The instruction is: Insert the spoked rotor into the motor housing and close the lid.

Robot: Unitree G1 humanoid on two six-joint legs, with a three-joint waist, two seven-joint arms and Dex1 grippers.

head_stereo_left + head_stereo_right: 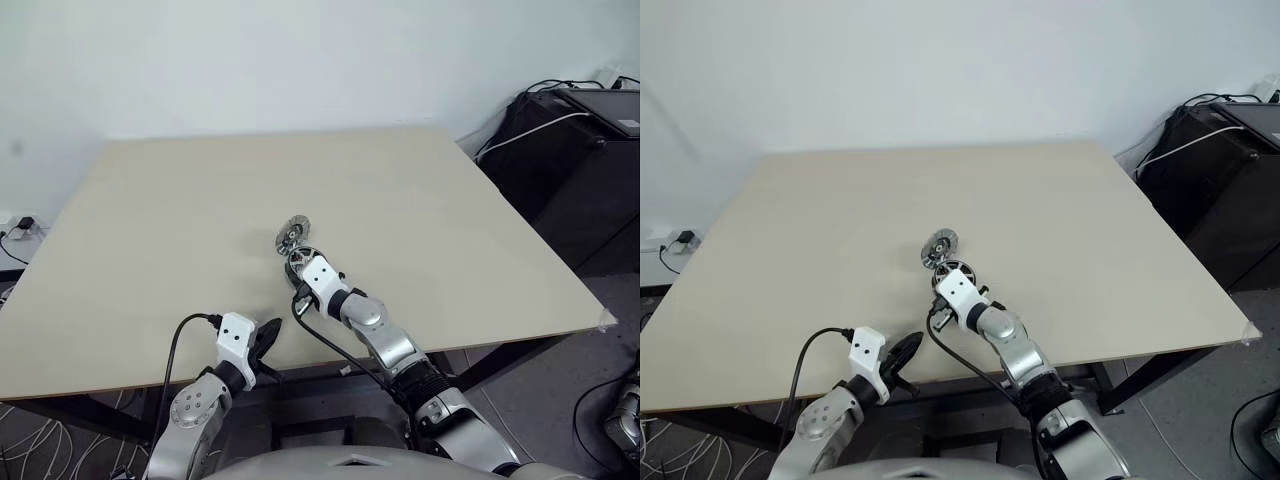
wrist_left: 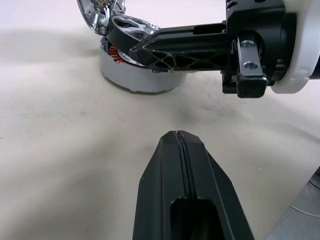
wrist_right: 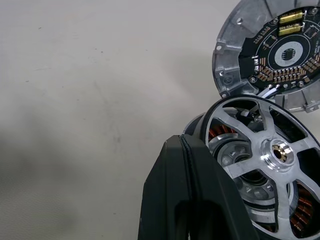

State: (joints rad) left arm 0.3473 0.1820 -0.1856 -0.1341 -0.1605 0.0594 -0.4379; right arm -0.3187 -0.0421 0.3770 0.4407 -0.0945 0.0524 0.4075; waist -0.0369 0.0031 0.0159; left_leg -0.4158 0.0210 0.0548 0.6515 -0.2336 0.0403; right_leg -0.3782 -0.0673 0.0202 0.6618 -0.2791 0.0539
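Observation:
The spoked rotor (image 3: 272, 150), a silver wheel with a raised hub, lies tilted on top of the motor housing (image 2: 135, 77), whose copper windings show through the spokes. The lid (image 3: 280, 55) stands open behind them, its circuit-board face towards me. My right gripper (image 3: 182, 141) is shut, with its tips at the rotor's near rim; whether they press on it I cannot tell. In the head views the parts sit mid-table, lid (image 1: 293, 233) just beyond the housing (image 1: 300, 257). My left gripper (image 1: 268, 336) hovers shut and empty near the table's front edge, left of the right arm.
The pale wooden table (image 1: 180, 200) is bare around the parts. Black equipment with cables (image 1: 575, 140) stands off the table's right side. A socket and cables (image 1: 18, 228) lie by the wall at left.

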